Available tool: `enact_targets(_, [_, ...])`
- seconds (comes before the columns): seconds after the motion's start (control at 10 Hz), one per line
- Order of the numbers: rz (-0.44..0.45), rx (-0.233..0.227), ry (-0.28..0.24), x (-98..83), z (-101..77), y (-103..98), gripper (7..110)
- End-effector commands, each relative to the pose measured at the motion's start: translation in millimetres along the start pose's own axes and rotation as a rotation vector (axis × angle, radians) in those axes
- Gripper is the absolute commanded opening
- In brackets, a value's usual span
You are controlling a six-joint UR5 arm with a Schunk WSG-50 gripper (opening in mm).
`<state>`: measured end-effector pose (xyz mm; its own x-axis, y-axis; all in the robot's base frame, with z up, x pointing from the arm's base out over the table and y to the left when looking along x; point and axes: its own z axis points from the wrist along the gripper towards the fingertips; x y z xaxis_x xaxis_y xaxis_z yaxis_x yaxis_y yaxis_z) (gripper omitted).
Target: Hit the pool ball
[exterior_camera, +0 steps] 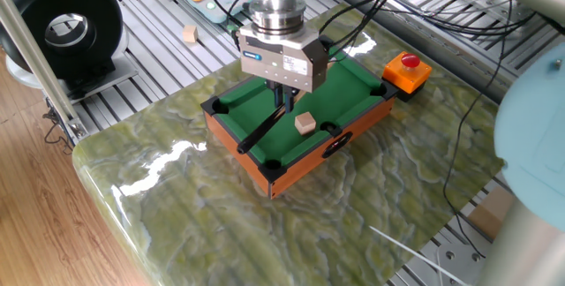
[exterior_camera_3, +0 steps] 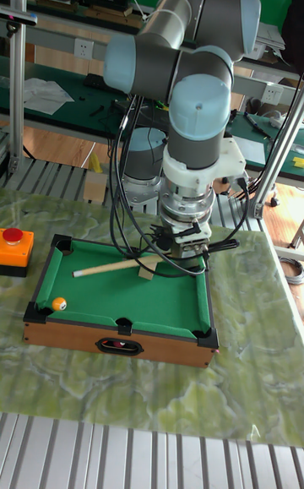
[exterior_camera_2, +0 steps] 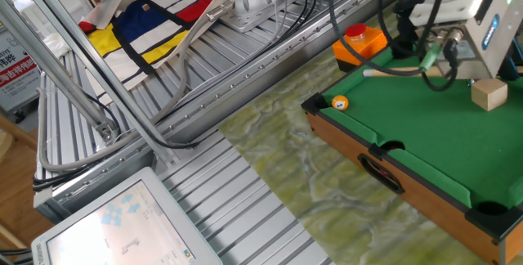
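The pool ball [exterior_camera_2: 340,102] is a small orange-yellow sphere lying in a corner of the green mini pool table [exterior_camera_2: 425,159], on the red button's side. It also shows in the tall view as the pool ball [exterior_camera_3: 58,304]; in the first fixed view it is hidden. My gripper [exterior_camera: 284,105] hangs over the felt, shut on a thin wooden cue stick [exterior_camera_3: 110,267]. The cue's tip [exterior_camera_2: 365,73] points toward the ball's end of the table but stands apart from the ball. A tan wooden cube [exterior_camera: 305,124] rests on the felt beside the gripper [exterior_camera_3: 173,254].
A red button on an orange box [exterior_camera: 408,70] stands just off the table's end. The pool table sits on a green marble slab [exterior_camera: 221,224]. A second tan cube [exterior_camera: 189,33] lies on the metal rails behind. Cables [exterior_camera: 424,12] trail across the back.
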<state>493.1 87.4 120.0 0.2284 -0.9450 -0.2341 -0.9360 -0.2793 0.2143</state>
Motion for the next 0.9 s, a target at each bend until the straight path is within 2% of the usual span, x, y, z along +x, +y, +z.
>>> enact_targets(0.0, [-0.058,0.025,-0.080,-25.3,-6.2,-12,7])
enact_targets(0.1, [-0.067,0.031,-0.089,-29.0,-6.8,-14,7])
enact_targets(0.4, [-0.074,0.037,-0.081,-25.7,-3.3,-20,7])
enact_targets(0.8, [-0.086,0.030,-0.047,-1.6,-10.3,-29,7])
